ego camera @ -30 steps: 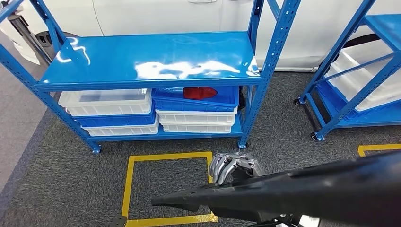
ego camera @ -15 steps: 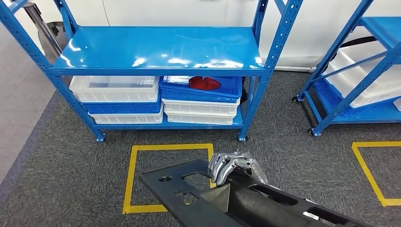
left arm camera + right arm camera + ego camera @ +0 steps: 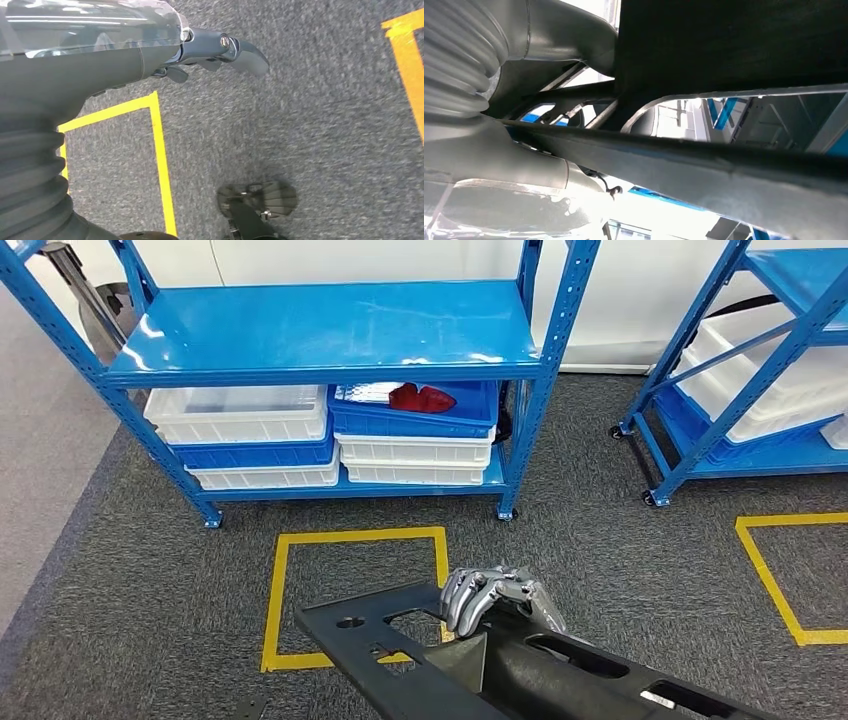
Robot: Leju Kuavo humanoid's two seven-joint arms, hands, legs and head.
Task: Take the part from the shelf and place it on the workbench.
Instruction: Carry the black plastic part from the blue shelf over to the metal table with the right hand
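My right hand (image 3: 492,597) grips the long black perforated panel (image 3: 420,660) by its upper edge; it looks rigid, unwieldy, so I'd keep hold near a cutout.

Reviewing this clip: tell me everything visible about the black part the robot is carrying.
The black part is a long, flat panel, matte and dark, looking like moulded plastic or coated metal, which I cannot tell apart. It has a small round hole near its far end, larger rectangular and slot-shaped cutouts, and a raised wedge-shaped rib. It is held off the carpeted floor, lying slantwise across the lower head view, its end above the yellow floor square. The right hand grips its upper edge, fingers curled over it.
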